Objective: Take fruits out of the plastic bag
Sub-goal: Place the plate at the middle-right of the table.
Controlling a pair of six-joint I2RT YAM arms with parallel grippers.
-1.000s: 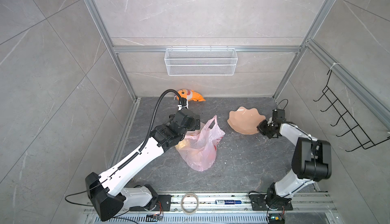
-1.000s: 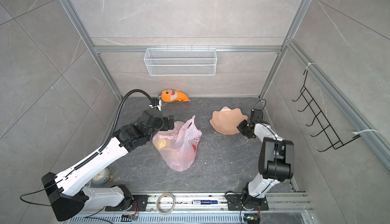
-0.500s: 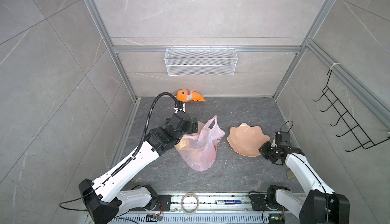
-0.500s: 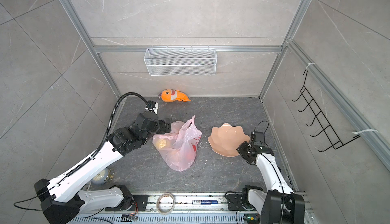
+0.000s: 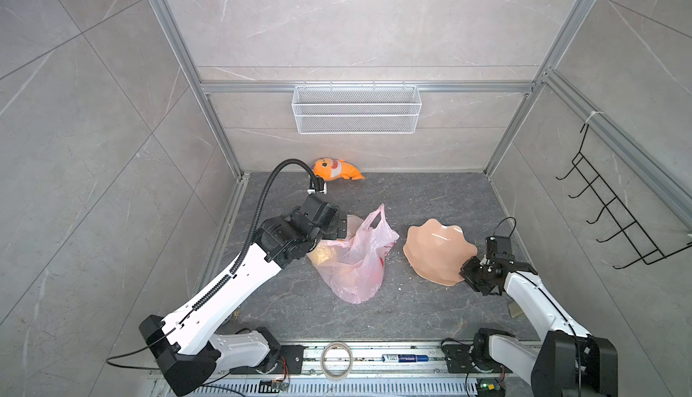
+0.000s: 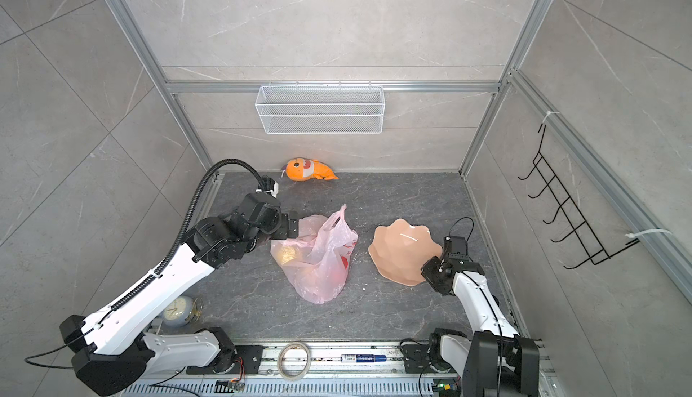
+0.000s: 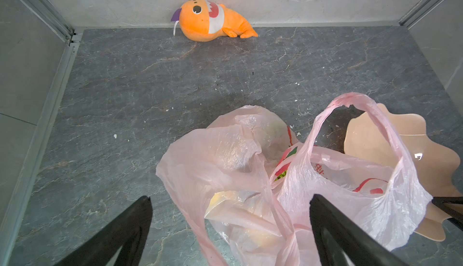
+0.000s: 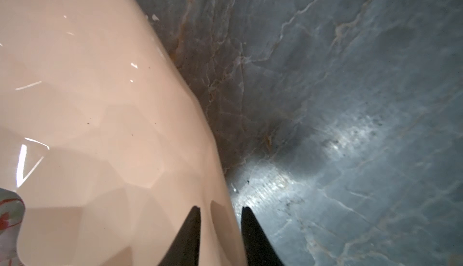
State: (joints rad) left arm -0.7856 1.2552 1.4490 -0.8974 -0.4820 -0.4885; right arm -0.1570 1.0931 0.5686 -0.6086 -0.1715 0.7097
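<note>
Two-handed, hovering left gripper [image 7: 230, 196], fingers spread wide, at the plastic bag [image 5: 355, 260] lying on the table [image 5: 430, 196] with fruits [image 6: 286, 253] inside; straddling plate [image 5: 434, 249] rim with right gripper [image 8: 219, 208], fingers slightly apart. Showing red print [image 7: 317, 170], too crumpled for reading.

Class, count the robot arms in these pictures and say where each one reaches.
2. The left arm reaches the plastic bag; the right arm reaches the rim of the peach plate. None seems hidden.
</note>
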